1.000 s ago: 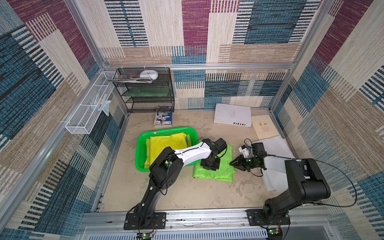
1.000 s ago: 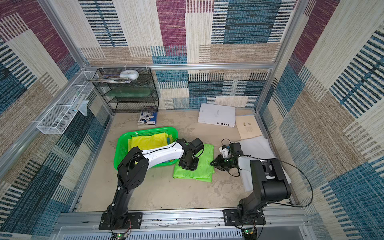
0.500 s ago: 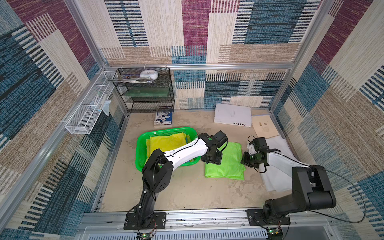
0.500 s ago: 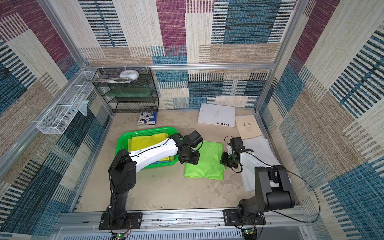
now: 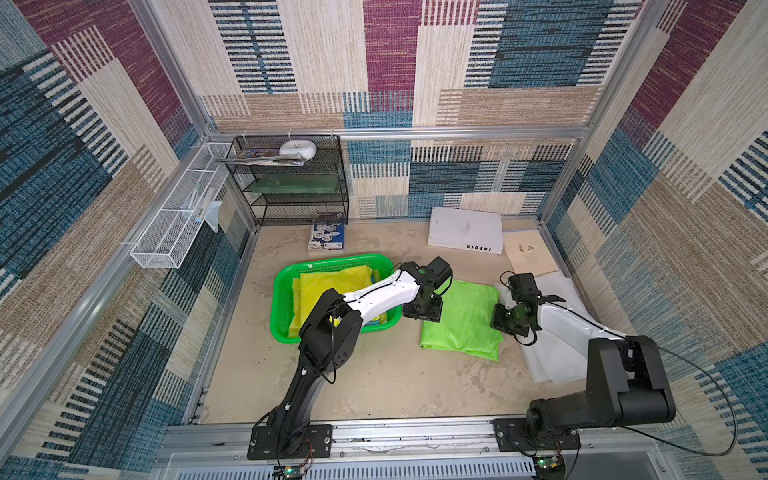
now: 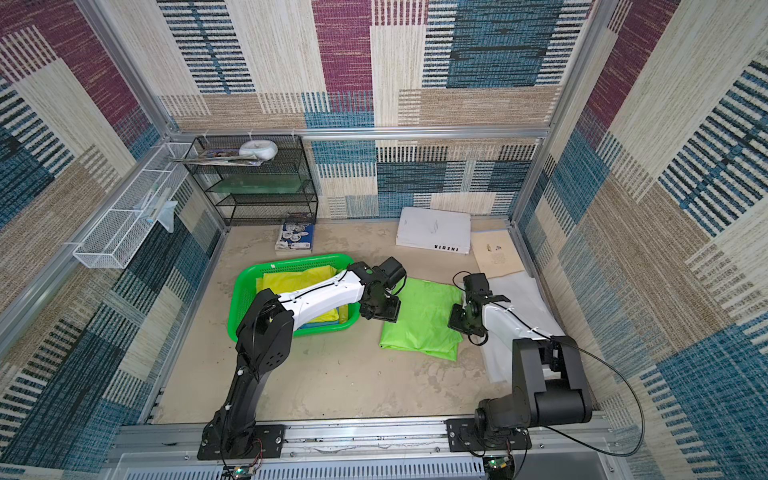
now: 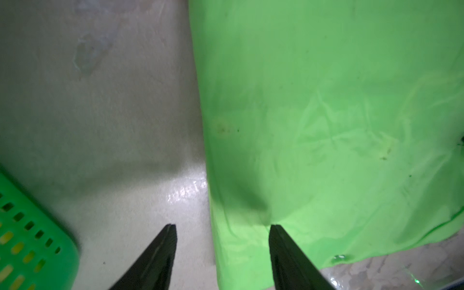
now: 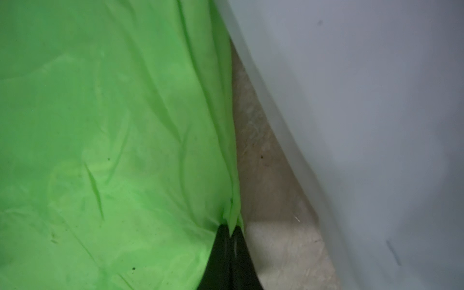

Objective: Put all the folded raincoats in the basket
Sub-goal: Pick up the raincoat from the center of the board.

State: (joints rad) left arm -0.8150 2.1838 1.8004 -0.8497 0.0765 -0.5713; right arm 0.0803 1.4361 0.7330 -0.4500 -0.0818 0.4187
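The folded lime-green plastic raincoat (image 5: 461,322) lies flat on the beige, stained surface (image 5: 374,374), just beside the bright green perforated plastic basket (image 5: 279,307) but not yet in it. The basket already holds a yellow folded sheet (image 5: 328,286). The right gripper (image 8: 232,232) is closed and pinches the raincoat's edge on the side away from the basket, where the material gathers into small folds. The left gripper (image 7: 222,228) stands open at the edge nearest the basket, one finger over the bare surface and the other over the raincoat, holding nothing. To do this step well, the left gripper should probably go lower and close on all layers of that edge, so that both arms lift together and keep the fold, since thin plastic slips easily. A white sheet (image 5: 548,361) lies beside the right arm. Behind stand a black mesh shelf rack (image 5: 291,187), a white wire tray (image 5: 174,224) and a white booklet (image 5: 465,228). The walls carry woven patches of blue, maroon and beige.
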